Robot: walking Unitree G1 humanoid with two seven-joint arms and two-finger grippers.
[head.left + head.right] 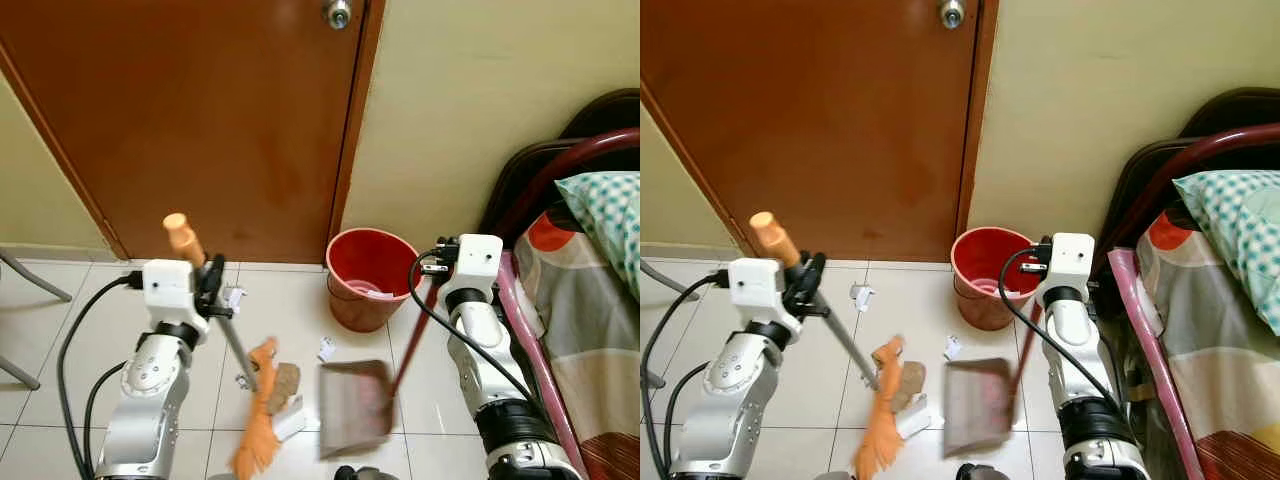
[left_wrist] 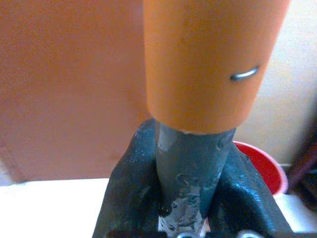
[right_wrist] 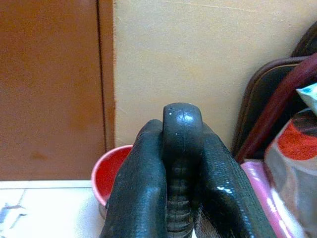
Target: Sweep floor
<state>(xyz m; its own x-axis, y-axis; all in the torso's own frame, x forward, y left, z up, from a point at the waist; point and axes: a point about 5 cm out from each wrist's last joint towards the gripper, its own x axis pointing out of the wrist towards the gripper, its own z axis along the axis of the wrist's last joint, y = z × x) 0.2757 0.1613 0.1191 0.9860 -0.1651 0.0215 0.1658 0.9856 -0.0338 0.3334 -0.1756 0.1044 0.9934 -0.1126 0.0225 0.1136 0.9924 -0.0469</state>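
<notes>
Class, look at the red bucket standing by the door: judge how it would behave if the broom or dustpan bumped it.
The red bucket looks like thin plastic and holds little that can be seen, so it is probably light and would slide easily on the glossy tiles. It stands upright on a base narrower than its rim, so a knock near the top might tip it. It seems unlikely to break.

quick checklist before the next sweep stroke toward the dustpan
1. Left gripper clamped on the broom handle: ok.
2. Right gripper shut on the dustpan handle: ok.
3. Dustpan mouth down by the floor, beside the bristles: ok, though blurred.
4. Litter lined up: brown clump sits between bristles and pan: ok.
5. Stray paper scraps near the red bucket outside the stroke: not ok.
6. Pan lip flat on the tiles: cannot tell.
</notes>
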